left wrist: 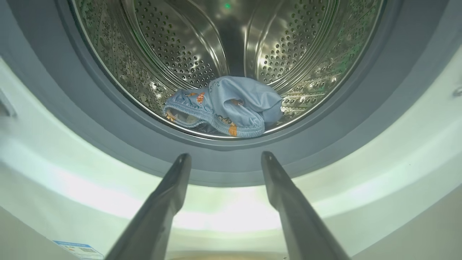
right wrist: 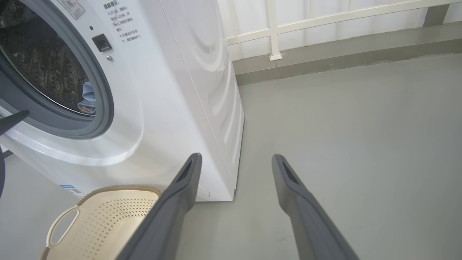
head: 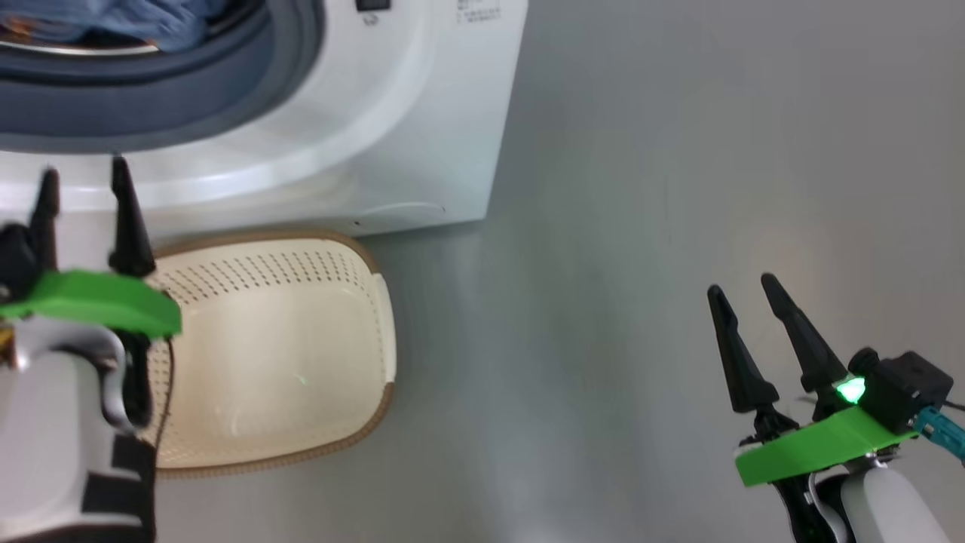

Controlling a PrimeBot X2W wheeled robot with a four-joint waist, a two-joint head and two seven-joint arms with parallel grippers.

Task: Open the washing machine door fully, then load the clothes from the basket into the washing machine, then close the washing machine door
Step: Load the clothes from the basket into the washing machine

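The drum (left wrist: 288, 43) mouth lies unblocked above the low clothes (left wrist: 223, 106), the basket (head: 381, 317) sits just before the washer (head: 422, 113), and the floor (head: 678, 226) rightward offers free passage.

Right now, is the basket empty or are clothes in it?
Empty as far as shown: the basket has a bare floor, the left arm hiding one end; the clothes lie in the drum.

Several short lines of dark Chinese print (right wrist: 122, 21) run down the white front of the washing machine (right wrist: 173, 108), just right of the drum opening and above a small black latch socket (right wrist: 101, 42); the characters are too small to read. A pale label (right wrist: 74, 7) at the panel's top edge and a small blue label sticker (left wrist: 77, 249) near the machine's foot are likewise illegible. Dark handwritten marks (left wrist: 215, 85) on the light blue clothes (left wrist: 227, 106) in the drum resemble digits, but cannot be made out.
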